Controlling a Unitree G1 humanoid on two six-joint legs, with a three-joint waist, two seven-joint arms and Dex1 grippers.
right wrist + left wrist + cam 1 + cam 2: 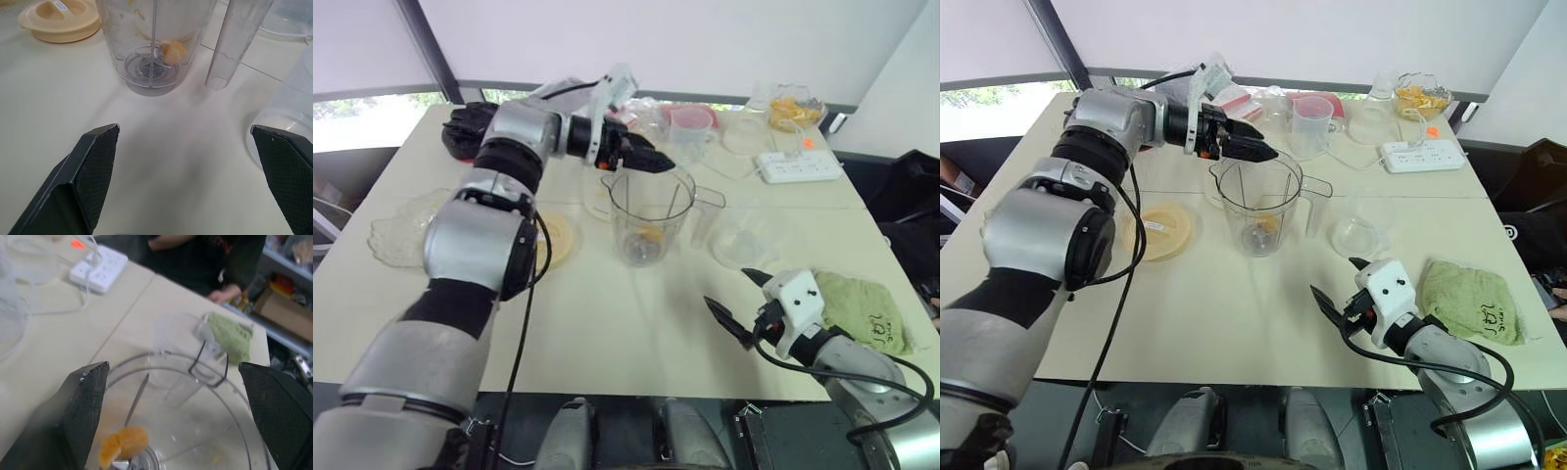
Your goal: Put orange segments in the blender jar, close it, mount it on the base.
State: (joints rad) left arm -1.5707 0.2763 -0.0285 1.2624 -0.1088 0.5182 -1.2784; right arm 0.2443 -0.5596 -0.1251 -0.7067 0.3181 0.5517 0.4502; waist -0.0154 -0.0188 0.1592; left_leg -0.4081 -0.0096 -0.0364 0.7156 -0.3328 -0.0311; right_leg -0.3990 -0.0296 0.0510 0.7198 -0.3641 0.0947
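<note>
Clear blender jar [650,217] holds orange segments [123,444] by its blade; left gripper [644,159] wide, empty, over the 11 o'clock rim, likely post-drop; right gripper [734,302] wide, idle.

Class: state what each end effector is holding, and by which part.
Nothing is held. The left end effector stands open above the blender jar, an orange segment lying inside; the right end effector is open over the table.

You can find dark printed or stitched marks on the green cloth [1472,301], at its right end; the characters cannot be made out. A small label sits on the pale yellow lid [60,18]; its text is unreadable.
</note>
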